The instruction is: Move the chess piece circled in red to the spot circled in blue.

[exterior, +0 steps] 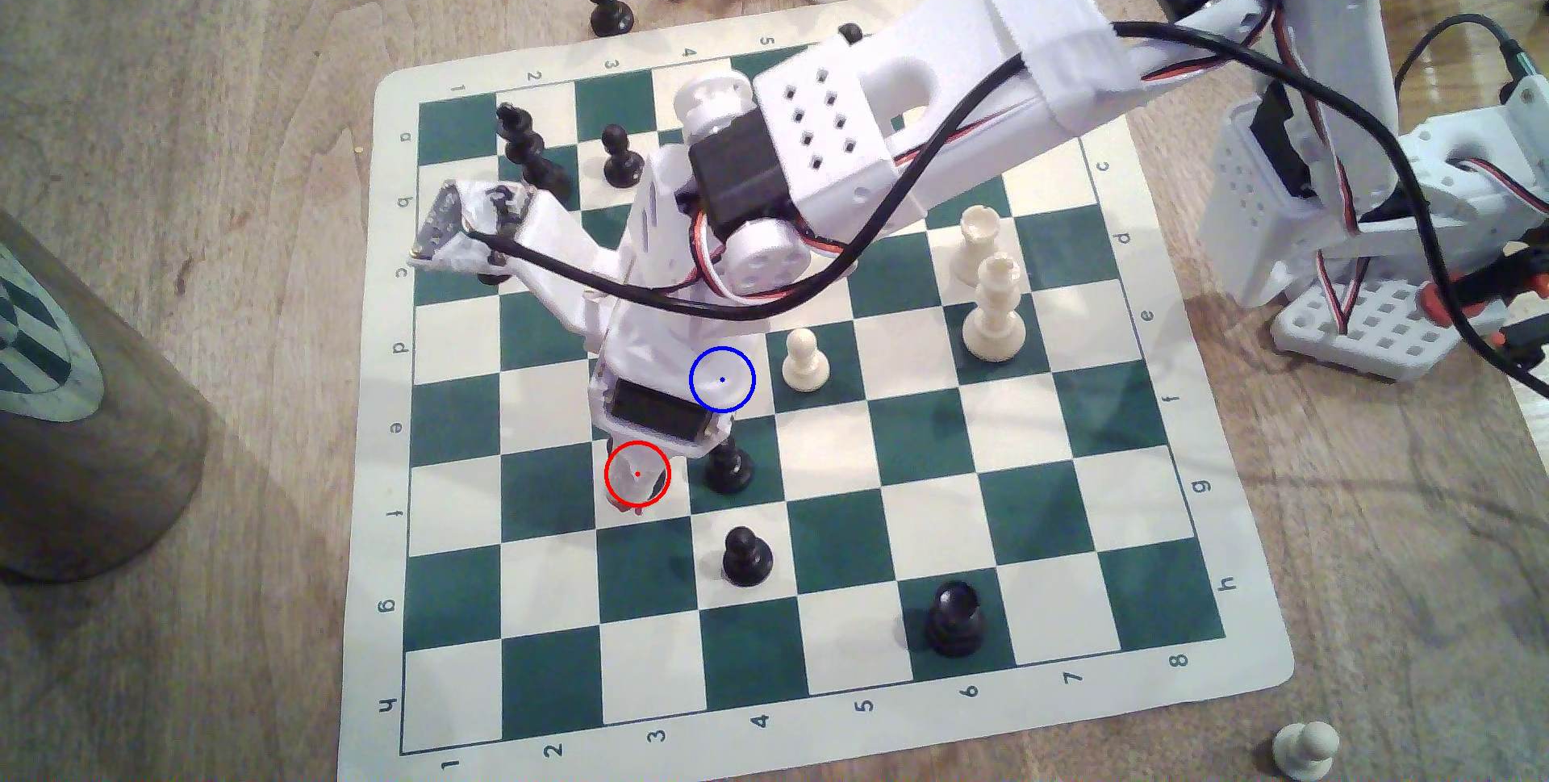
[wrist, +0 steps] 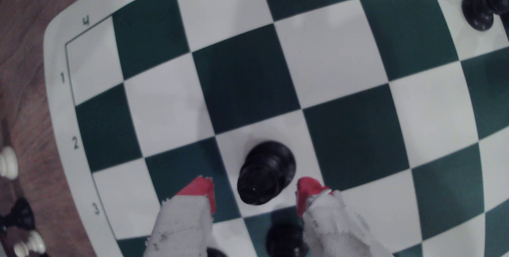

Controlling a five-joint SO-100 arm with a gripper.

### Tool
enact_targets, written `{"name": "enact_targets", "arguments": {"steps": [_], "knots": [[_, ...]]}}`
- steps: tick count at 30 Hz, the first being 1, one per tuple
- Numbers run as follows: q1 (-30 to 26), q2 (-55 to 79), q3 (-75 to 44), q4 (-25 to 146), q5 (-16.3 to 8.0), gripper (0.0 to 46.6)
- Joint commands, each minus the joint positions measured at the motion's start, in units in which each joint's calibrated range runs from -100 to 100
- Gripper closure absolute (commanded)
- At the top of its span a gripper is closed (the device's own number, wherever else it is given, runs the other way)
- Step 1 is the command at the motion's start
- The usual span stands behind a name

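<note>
Red-tipped fingers (wrist: 202,189) of your gripper (wrist: 256,193) stand spread on either side of the black piece (wrist: 261,174), neither touching it. Piece upright on its cream square, third file, marked by the red ring (exterior: 637,474) in the exterior view. Blue-ringed square (exterior: 722,380) sits diagonally adjacent, partly under the wrist. Black pawn (exterior: 727,470) just beside, on the exterior view's right.

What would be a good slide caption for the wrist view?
Open end effector straddling the black chess piece on a cream square, red fingertips on either side, not yet closed.
</note>
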State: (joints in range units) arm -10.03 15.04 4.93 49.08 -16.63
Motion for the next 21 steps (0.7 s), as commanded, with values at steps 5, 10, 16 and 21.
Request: {"name": "enact_targets", "arguments": {"steps": [5, 10, 16, 21], "knots": [[-0.1, -1.5, -4.4, -1.9, -0.9, 31.2], [-0.1, -1.5, -4.5, -2.4, -1.3, 32.7], [-0.2, -1.5, -4.5, -2.4, -1.4, 46.3], [-0.5, -1.6, -4.5, -2.2, -1.6, 46.4]]}}
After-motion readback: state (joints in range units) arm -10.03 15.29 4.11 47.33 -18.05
